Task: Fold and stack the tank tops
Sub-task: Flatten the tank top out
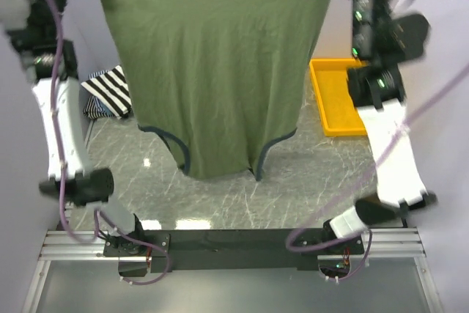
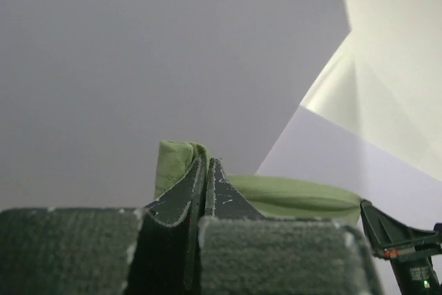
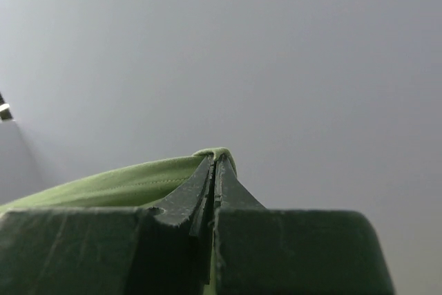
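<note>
Two arms rise from the near edge of the pale, marbled worktop [image 1: 220, 199]: the left arm [image 1: 62, 130] and the right arm [image 1: 388, 152] each reach up and away from their bases. Between them a green tank top [image 1: 220, 56] hangs as one wide sheet, spread from side to side and held upside down. Its navy-trimmed armholes and straps dangle lowest, just above the worktop, though contact with it cannot be judged. The side facing the overhead camera is plain olive cloth, with no print or writing showing.

Further back on the left, a black-and-white striped tank top [image 1: 110, 93] lies folded on top of another, partly behind the hanging shirt. On the right sits a yellow tray [image 1: 316, 100], its near wall beside the right arm.

Seen from its wrist, the left claw [image 2: 207, 165] is pinched tight, with a fold of green cloth [image 2: 176, 160] caught between its fingers. The right claw [image 3: 215, 162] is likewise squeezed closed on a green edge [image 3: 124, 184], the fabric stretching away to its left.
</note>
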Controlling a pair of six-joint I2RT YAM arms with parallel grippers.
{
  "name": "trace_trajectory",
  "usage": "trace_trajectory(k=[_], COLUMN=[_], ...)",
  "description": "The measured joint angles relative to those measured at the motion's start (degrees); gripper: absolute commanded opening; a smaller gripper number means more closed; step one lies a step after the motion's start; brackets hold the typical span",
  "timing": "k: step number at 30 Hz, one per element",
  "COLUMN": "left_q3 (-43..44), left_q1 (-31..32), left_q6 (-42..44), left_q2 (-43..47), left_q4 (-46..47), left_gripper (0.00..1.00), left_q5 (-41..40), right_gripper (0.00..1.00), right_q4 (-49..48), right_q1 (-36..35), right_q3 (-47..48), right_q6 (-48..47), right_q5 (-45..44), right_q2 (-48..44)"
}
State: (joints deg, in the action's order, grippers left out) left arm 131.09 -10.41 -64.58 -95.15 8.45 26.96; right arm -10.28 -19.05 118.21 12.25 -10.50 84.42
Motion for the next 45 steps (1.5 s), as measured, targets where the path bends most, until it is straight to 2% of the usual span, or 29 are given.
trace_trajectory(k=[3, 7, 10, 14, 17, 18, 20, 21, 22, 25, 27, 30, 33, 35, 38, 41, 45], left_q3=[3.43, 12.63, 11.67, 9.14, 9.7, 10.73, 8.2, 3.48, 2.27, -14.32, -28.06, -52.3, -72.19, -86.14, -101.92, -109.26, -110.55], left_q1=[0.26, 1.09, 1.27, 0.72, 0.04, -1.2, -2.19, -2.75, -3.13, -3.82, -3.5, -0.76, 3.85, 7.43, 9.99, 10.08, 10.1], left_q6=[-2.56, -4.2, -5.4, -5.31, -5.33, -5.57, -5.66, -5.7, -5.75, -7.19, -8.11, -7.61, -5.64, -4.74, -3.69, -3.02, -1.84], left_q2=[-10.12, -28.72, -35.74, -35.69, -32.11, -25.59, -19.78, -15.58, -12.35, 0.74, 8.17, 18.64, 22.88, 24.35, 29.09, 37.07, 47.23], left_q4=[1.99, 0.02, -1.62, -2.95, -1.6, 1.64, 4.24, 5.62, 5.9, 12.94, 18.47, 20.87, 16.46, 10.25, 0.44, -8.26, -15.26], left_gripper=[0.01, 0.01, 0.01, 0.01, 0.01, 0.01, 0.01, 0.01, 0.01, 0.01, 0.01, 0.01, 0.01, 0.01, 0.01, 0.01, 0.01], left_q5=[2.01, 3.69, 4.2, 4.28, 4.31, 4.63, 4.96, 5.6, 5.95, 7.17, 7.65, 6.88, 2.8, -0.98, -5.03, -8.68, -12.37], right_gripper=[0.0, 0.0, 0.0, 0.0, 0.0, 0.0, 0.0, 0.0, 0.0, 0.0, 0.0, 0.0, 0.0, 0.0, 0.0, 0.0, 0.0], right_q4=[3.15, 7.26, 11.41, 14.25, 12.79, 11.06, 9.35, 8.85, 8.74, 4.92, 1.77, -1.86, -3.61, -3.26, -0.02, 4.44, 7.39], right_q1=[1.53, 2.86, 3.32, 3.34, 3.34, 3.34, 3.32, 3.34, 3.34, 3.34, 3.52, 3.69, 4.17, 4.15, 3.54, 2.82, 2.1], right_q3=[10.88, 17.99, 20.98, 20.96, 20.98, 21.75, 19.78, 16.98, 14.4, -1.6, -17.22, -38.88, -59.54, -70.31, -85.5, -96.28, -102.25], right_q6=[1.46, 3.45, 4.33, 4.46, 4.39, 4.42, 4.61, 4.85, 5.11, 7.1, 9.33, 13.64, 19.65, 23.1, 27.82, 32.0, 36.39], right_q5=[1.38, 2.84, 3.13, 3.04, 2.99, 3.04, 3.3, 3.39, 3.48, 3.67, 3.21, 2.56, 3.1, 4.15, 5.68, 7.15, 8.46], right_q2=[10.8, 24.24, 32.24, 34.25, 31.65, 27.3, 22.67, 19.37, 16.17, 3.85, -5.7, -16.52, -23.82, -24.85, -25.44, -29.81, -39.78])
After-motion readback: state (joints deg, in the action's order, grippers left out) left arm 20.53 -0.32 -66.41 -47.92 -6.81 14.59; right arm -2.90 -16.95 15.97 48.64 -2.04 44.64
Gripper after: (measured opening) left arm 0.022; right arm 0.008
